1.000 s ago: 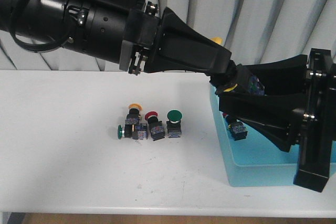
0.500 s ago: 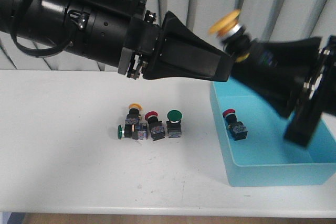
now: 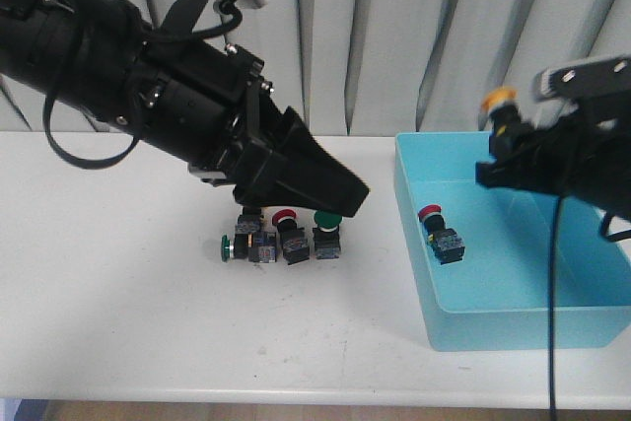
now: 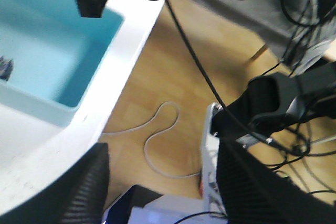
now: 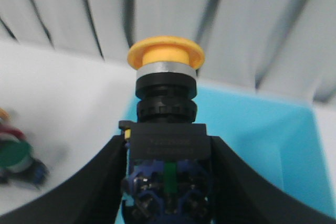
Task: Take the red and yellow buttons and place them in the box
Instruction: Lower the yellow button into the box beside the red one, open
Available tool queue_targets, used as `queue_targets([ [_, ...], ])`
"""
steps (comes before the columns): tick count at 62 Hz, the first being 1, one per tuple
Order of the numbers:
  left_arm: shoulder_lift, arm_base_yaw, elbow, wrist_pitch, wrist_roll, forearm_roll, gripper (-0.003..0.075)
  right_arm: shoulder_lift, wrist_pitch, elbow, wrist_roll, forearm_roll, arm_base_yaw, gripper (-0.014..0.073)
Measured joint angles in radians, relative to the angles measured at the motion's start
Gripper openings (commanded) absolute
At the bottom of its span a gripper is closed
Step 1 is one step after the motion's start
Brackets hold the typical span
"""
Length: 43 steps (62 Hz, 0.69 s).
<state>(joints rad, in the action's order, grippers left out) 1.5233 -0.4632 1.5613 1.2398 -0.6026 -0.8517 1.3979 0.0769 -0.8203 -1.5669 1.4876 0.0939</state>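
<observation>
Right wrist view: I see my right gripper [image 5: 166, 182] clamping a yellow button [image 5: 166, 124] above the box [image 5: 262, 135]; my left gripper [image 4: 160, 182] gapes.

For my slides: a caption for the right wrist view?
Right gripper holds a yellow button upright above the box.

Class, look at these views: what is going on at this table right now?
The right end effector holds a yellow button upright, above the blue box. One red button already lies in the box. The left end effector is open and empty, hanging over the cluster of remaining buttons on the table, which includes a red one and green ones.
</observation>
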Motion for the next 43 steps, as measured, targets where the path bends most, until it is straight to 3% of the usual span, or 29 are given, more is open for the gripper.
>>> queue_targets([
  [15,0.0,0.0,0.0,0.003,0.005,0.074,0.0281,0.345,0.006,-0.123,0.0,0.012,-0.065,-0.0003],
  [27,0.0,0.0,0.0,0.003,0.006,0.075,0.0235,0.476,0.02,-0.221,0.005,0.015,-0.071,0.0048],
  [37,0.0,0.0,0.0,0.003,0.006,0.075,0.023,0.554,0.034,-0.232,0.025,0.015,-0.071,0.0166],
  [43,0.0,0.0,0.0,0.003,0.006,0.075,0.023,0.579,0.059,-0.232,0.027,0.015,-0.071,0.0283],
])
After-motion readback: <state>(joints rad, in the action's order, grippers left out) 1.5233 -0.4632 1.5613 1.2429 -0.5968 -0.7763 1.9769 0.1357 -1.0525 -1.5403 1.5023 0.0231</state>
